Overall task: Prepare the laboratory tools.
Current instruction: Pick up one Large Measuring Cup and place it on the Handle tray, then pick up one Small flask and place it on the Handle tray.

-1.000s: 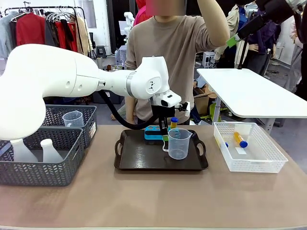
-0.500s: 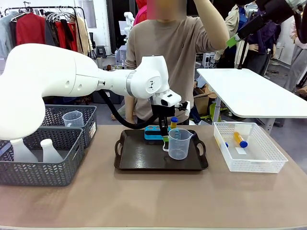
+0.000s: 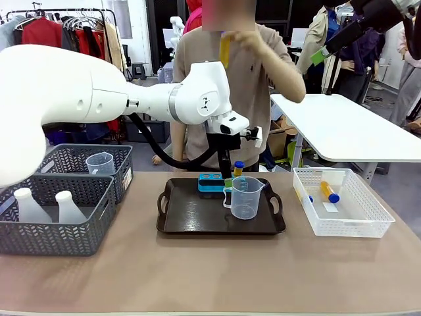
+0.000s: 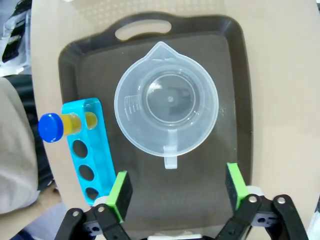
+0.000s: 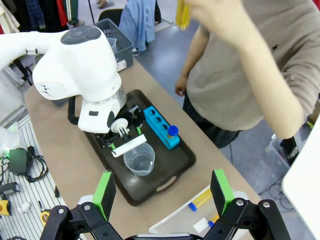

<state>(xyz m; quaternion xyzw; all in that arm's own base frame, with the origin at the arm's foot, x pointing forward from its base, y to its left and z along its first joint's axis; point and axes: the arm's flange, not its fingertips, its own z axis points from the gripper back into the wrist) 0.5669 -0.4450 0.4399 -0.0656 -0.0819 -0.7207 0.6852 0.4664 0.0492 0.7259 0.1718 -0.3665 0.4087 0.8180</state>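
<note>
tan tabletop (image 3: 210,283) fills the foreground, with a person standing at its far side and a clothes rail behind. a dark tray (image 3: 191,220) sits in the middle of the table. a blue rack (image 3: 210,179) lies on the far part of the tray. one capped tube (image 3: 239,167) stands in its end hole, the right end as the front camera sees it. a clear jug (image 3: 245,197) stands upright on the tray just beside the rack, on the robot's side.

the left gripper (image 4: 176,186) hangs over the tray, released, with its fingers spread wide and nothing between them. in the wrist view the jug's handle points toward that gap, and one green pad (image 4: 120,189) is just beside the rack's end.

the right gripper (image 5: 162,191) is high above the table, also released, its fingers wide apart around nothing, looking down on tray, rack and jug.

the person's hand (image 3: 248,41) is raised high and holds a yellow tube (image 3: 225,50). right of the tray sits a white basket (image 3: 342,227) with two more tubes (image 3: 329,191) lying in it.

at the left, a grey basket (image 3: 52,240) holds two white flasks (image 3: 66,207). a second grey basket (image 3: 122,158) behind it holds a small clear beaker (image 3: 100,162).
</note>
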